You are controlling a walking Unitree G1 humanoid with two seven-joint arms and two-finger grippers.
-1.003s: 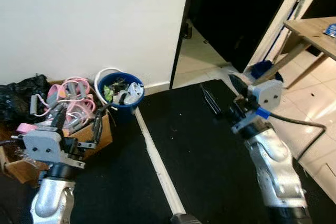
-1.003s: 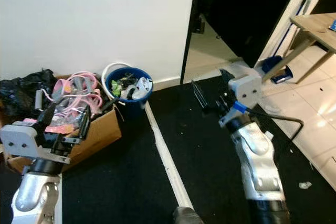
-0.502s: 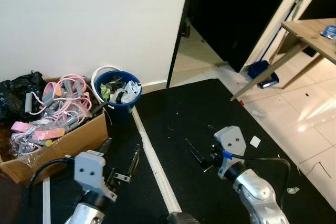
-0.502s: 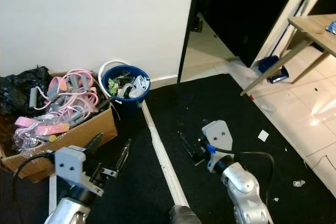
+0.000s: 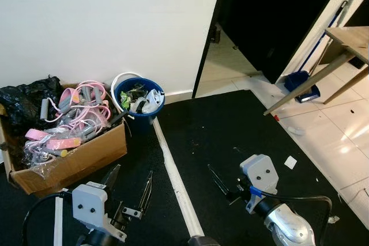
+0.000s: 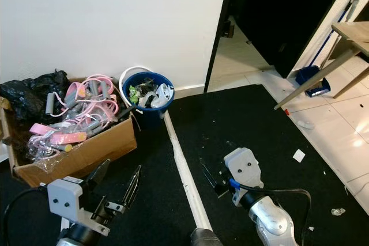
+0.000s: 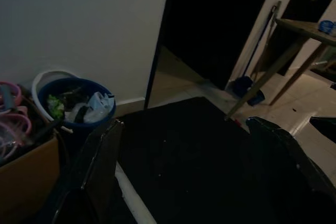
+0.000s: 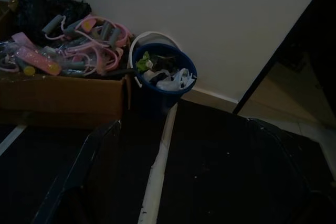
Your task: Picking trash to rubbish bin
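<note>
both pincers hang low and empty, the left pincer and right pincer spread. the blue rubbish bin by the wall holds trash already; paper scraps lie on the tiles, unpicked.

cardboard box, wooden table, dustpan
</note>
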